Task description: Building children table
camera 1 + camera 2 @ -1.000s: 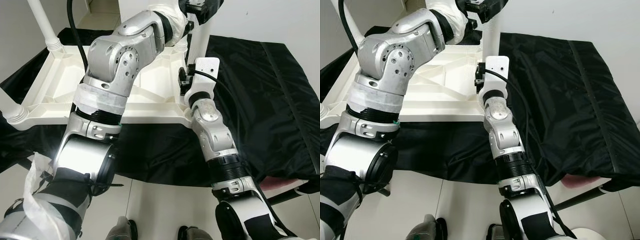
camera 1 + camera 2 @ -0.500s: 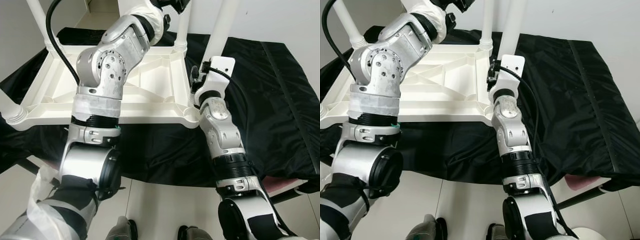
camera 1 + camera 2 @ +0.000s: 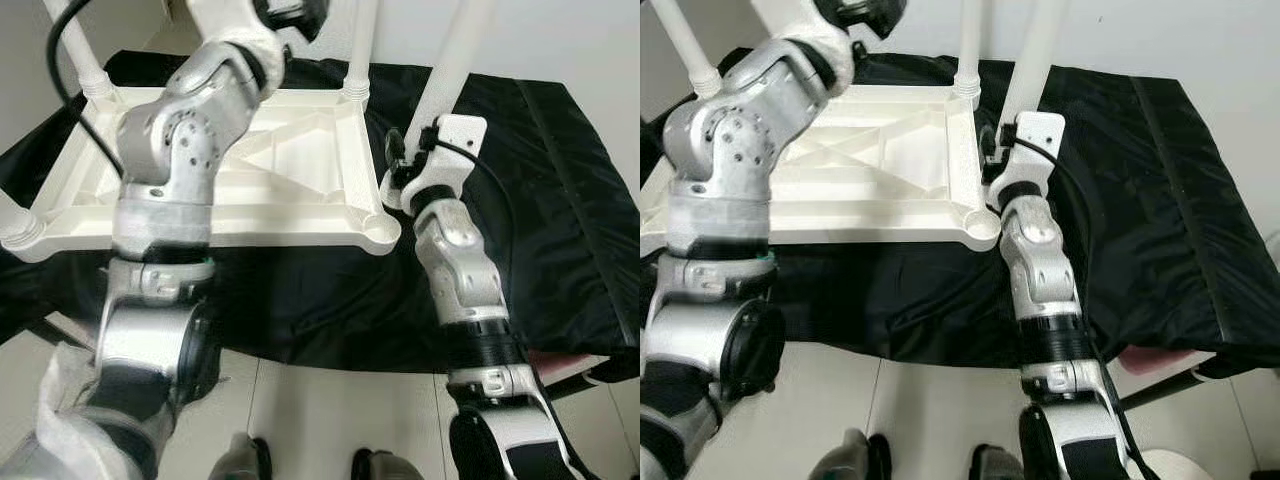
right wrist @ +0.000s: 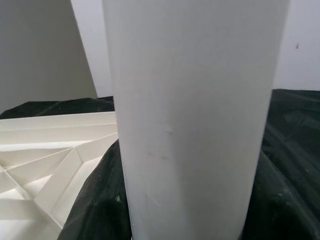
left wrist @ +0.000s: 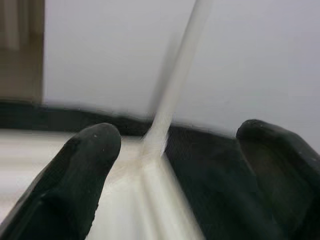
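On black cloth [image 3: 560, 200]: white tabletop [image 3: 290, 190] upside down, ribbed underside up. Right gripper [image 3: 398, 165] by near right corner, at base of tilted white leg [image 3: 455, 55] (grip hidden, cannot tell). Left gripper [image 5: 172, 165] raised over far side, fingers [image 5: 75, 185] wide apart, far leg [image 5: 177, 80] beyond. No readable writing.

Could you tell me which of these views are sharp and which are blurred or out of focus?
Eye views: sharp on the upturned white tabletop and black cloth. Left wrist view: its black fingers fairly sharp, the white leg and tabletop beyond smeared. Right wrist view: evenly lit, the near white leg a flat, nearly featureless surface, the tabletop ribs behind fairly crisp.
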Available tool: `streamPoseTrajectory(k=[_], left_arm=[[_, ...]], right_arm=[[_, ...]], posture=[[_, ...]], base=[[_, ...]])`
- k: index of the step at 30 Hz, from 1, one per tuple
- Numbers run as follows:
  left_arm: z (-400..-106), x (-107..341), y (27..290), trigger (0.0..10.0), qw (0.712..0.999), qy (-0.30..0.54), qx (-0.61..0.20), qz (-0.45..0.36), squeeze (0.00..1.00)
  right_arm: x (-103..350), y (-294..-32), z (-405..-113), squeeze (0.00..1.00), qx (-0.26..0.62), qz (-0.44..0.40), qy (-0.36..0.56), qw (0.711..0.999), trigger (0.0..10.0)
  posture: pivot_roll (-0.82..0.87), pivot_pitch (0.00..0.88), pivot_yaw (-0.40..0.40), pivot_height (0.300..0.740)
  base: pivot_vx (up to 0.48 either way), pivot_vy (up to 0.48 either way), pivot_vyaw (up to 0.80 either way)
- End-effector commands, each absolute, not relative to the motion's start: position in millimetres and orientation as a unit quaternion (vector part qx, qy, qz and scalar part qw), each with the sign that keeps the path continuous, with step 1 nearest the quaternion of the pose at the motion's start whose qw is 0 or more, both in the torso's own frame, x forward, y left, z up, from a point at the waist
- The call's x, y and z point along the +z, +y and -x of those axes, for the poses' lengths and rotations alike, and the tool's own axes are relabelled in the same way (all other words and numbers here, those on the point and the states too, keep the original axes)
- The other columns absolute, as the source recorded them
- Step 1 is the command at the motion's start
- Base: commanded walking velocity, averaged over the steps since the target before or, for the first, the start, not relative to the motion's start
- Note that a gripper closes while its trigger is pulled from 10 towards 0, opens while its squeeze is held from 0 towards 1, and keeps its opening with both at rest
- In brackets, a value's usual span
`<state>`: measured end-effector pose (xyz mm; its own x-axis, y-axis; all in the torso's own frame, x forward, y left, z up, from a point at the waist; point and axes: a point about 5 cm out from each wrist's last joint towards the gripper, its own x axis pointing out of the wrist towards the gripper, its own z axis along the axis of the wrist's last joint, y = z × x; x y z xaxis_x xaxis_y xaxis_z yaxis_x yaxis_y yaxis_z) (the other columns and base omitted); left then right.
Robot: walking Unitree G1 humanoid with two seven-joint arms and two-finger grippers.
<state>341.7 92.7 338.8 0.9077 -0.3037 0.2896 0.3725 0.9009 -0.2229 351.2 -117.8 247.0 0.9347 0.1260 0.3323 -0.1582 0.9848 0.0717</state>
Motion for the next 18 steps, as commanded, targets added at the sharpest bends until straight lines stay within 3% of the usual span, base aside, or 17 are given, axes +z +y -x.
streamPoseTrajectory(k=[1,10,14,18], left_arm=[[-335,341,88,10.0,0.968,-0.132,-0.177,0.121,0.0],[-328,304,97,10.0,0.981,-0.111,-0.152,0.052,0.0],[-309,258,84,10.0,0.971,-0.084,-0.216,0.054,0.0],[-304,251,84,10.0,0.969,-0.083,-0.227,0.047,0.0]], right_arm=[[250,-115,-347,0.0,0.092,-0.049,-0.183,0.978,10.0],[229,-124,-342,0.0,0.112,-0.034,-0.155,0.981,10.0],[219,-144,-341,0.0,0.091,-0.019,-0.149,0.984,10.0],[216,-149,-341,0.0,0.077,-0.03,-0.144,0.986,10.0]], posture=[[-0.11,0.155,0.005,0.74],[-0.09,0.165,-0.004,0.74],[-0.08,0.146,0.011,0.74],[-0.07,0.136,0.008,0.74]], base=[[0.0,0.0,0.0],[0.0,0.0,0.0],[0.0,0.0,0.0],[0.0,0.0,0.0]])
